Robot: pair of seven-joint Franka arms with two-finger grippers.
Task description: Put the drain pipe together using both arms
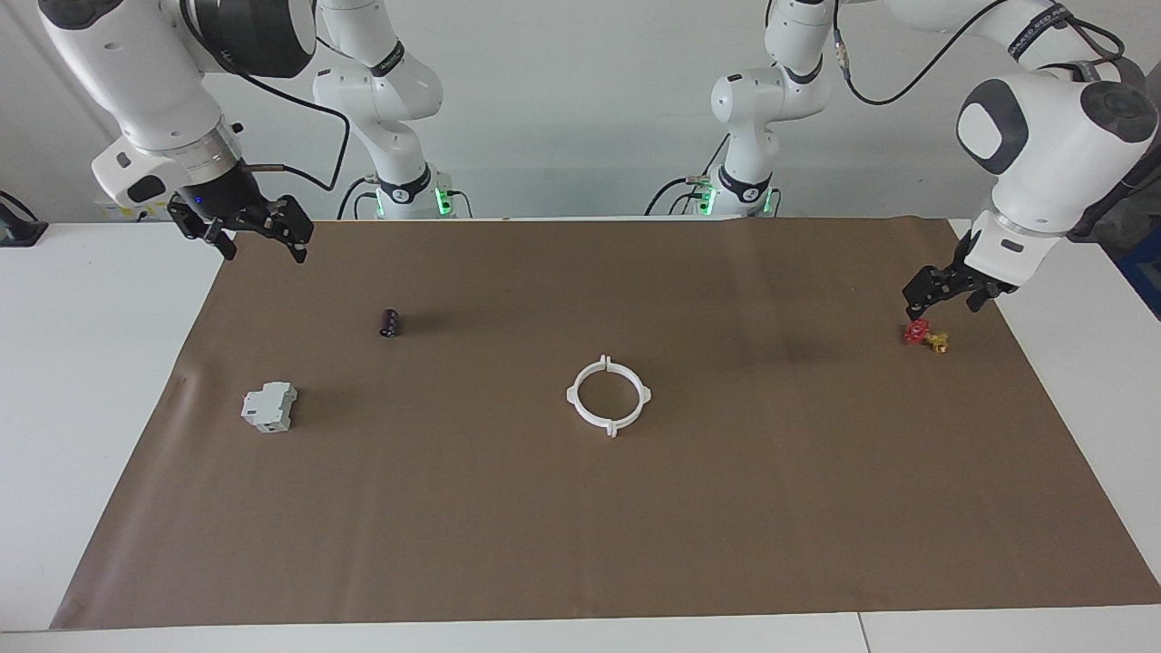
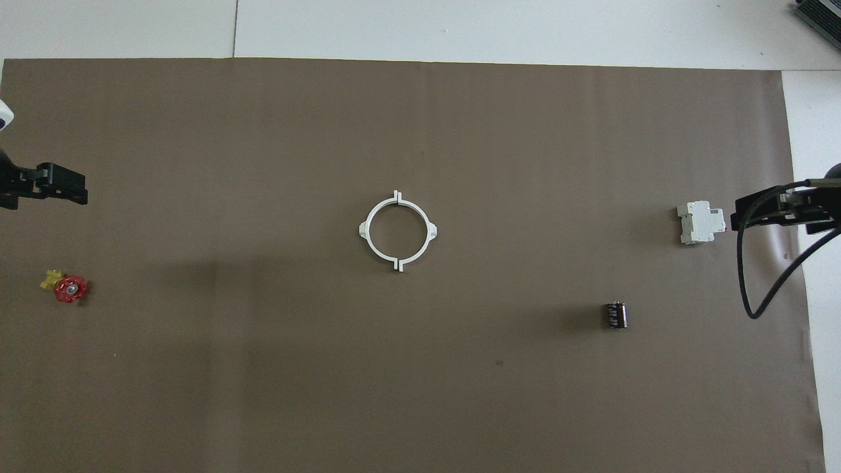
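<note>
Two sets of jaws, both spread open and holding nothing. The left gripper (image 1: 943, 299) hangs high at the left arm's end of the counter, well above a small red-and-yellow valve (image 1: 925, 336) but apart from it in the facing view. The right gripper (image 1: 245, 227) is raised over the edge of the brown paper (image 1: 635, 544) at the right arm's end, clear of everything. Both arms seem drawn out to the ends so that the middle lies free, which fits either a start or a finish.

One white ring (image 1: 609, 395), the drain pipe, lies flat at the middle of the paper, well apart from both grippers. It is made of two half-rings whose end tabs meet at two seams, with four tabs sticking outward. The halves sit so squarely together that I judge them already mated, or nearly so; whether they are clipped fast cannot be told.

Counted otherwise: one grey-white boxy block (image 1: 269, 405) and one small dark cylinder (image 1: 390, 322), both toward the right arm's end, the cylinder nearer to the robots than the block. Neither looks like part of the job.
</note>
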